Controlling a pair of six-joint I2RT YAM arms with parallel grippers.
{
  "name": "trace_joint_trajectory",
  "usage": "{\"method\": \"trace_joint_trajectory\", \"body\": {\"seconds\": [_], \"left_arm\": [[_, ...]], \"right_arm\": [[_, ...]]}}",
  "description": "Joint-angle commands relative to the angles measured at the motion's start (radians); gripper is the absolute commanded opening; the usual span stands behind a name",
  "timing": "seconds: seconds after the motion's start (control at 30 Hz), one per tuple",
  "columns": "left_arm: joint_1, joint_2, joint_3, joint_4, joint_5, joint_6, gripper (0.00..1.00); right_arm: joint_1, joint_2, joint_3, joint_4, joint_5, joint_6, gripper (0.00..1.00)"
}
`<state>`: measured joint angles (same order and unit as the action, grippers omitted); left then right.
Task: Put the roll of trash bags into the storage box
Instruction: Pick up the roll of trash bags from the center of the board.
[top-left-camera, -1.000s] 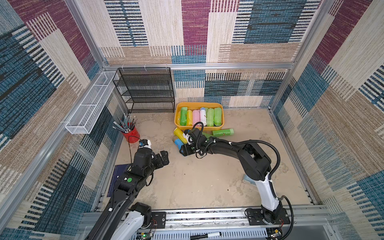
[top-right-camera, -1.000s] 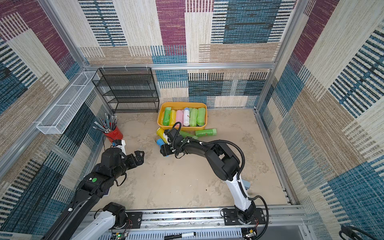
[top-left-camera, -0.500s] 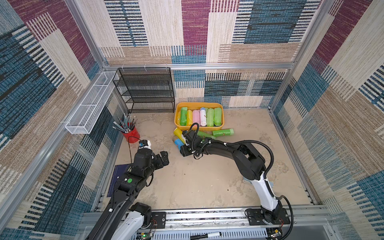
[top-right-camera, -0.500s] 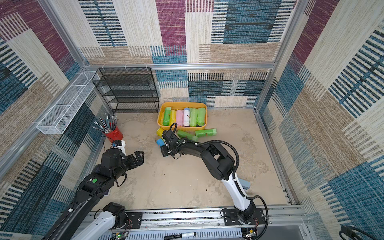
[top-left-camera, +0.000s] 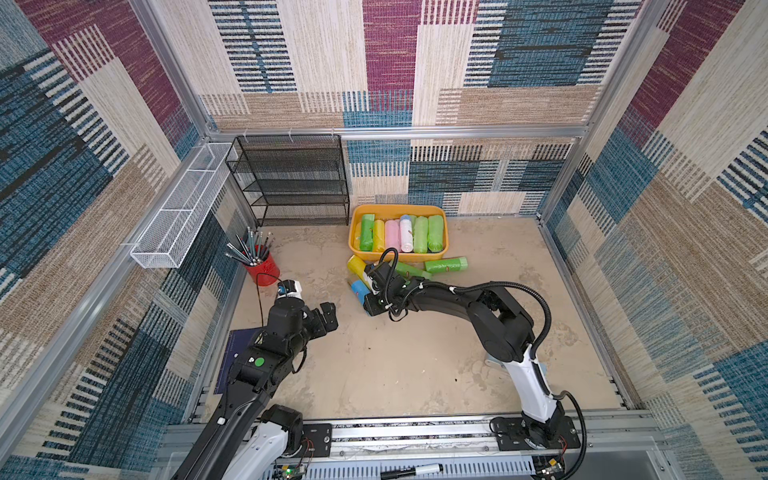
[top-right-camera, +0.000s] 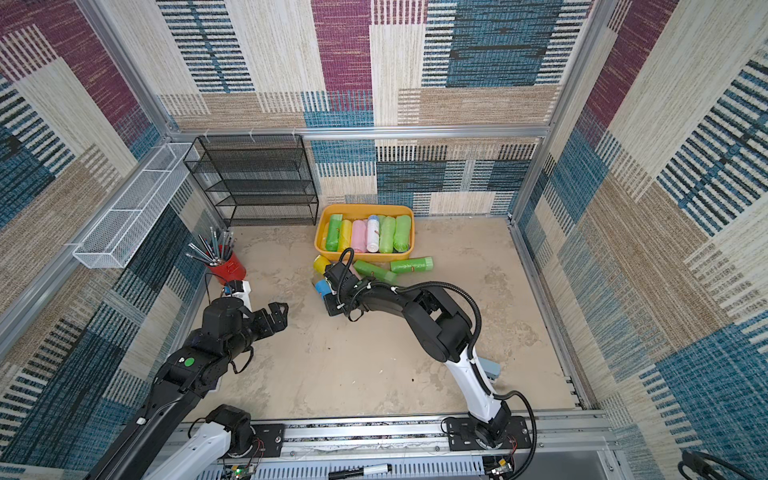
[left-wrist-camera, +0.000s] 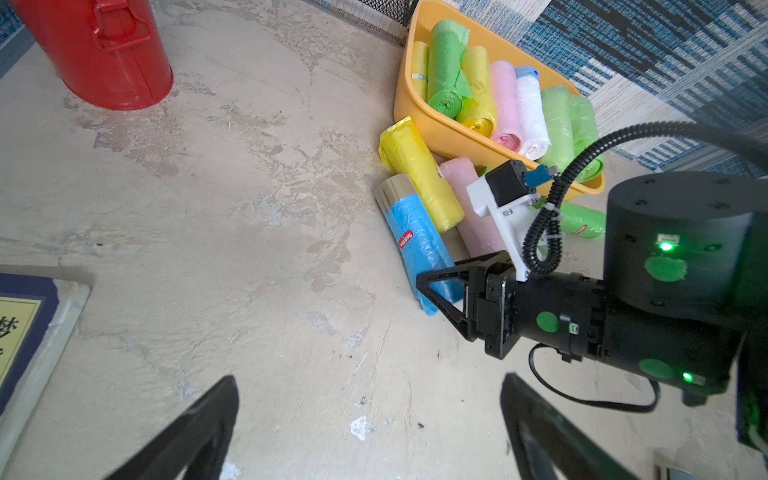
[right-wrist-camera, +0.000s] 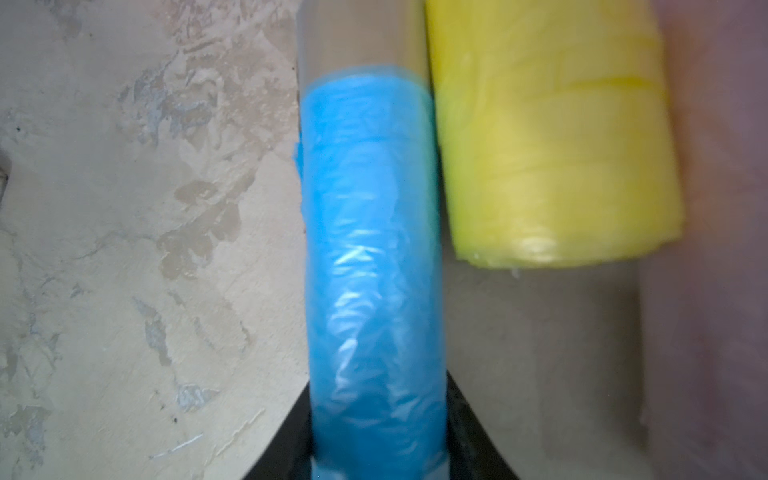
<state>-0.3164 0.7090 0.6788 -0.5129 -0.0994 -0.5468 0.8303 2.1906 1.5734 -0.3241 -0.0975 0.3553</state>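
Clamping blue roll (right-wrist-camera: 374, 249) beside yellow roll (right-wrist-camera: 552, 166): right end effector (right-wrist-camera: 378, 395) | left end effector (left-wrist-camera: 368, 384) wide

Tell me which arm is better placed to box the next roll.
Right. The right gripper clamps the blue plastic trash-bag roll near the shallow orange-yellow plastic storage box; the left gripper hangs open, apart from it.

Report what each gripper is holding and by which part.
Right gripper: the blue roll, fingers on its blue end, opposite the silver end. Left gripper: nothing, open.
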Motion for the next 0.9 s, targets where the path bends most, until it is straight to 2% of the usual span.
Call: {"method": "trace_joint_trajectory", "body": {"seconds": [0.0,0.3,0.67,0.87], "left_arm": [[0.0,-0.011,0.004,-0.005,0.021,0.0,0.98],[0.001,-0.074,-0.032,0.029,0.065,-0.012,0.99],[0.001,-0.059,-0.041,0.053,0.108,-0.005,0.99],[0.0,-0.035,0.011,0.078,0.191,-0.047,0.99]], "right_arm": [[0.003,-0.02,-0.011,0.035,-0.021,0.048,0.38],[0.002,-0.084,-0.068,0.069,-0.028,0.125,0.35],[0.002,-0.181,-0.133,0.125,-0.059,0.196,0.3],[0.002,-0.216,-0.116,0.113,-0.047,0.223,0.28]]}}
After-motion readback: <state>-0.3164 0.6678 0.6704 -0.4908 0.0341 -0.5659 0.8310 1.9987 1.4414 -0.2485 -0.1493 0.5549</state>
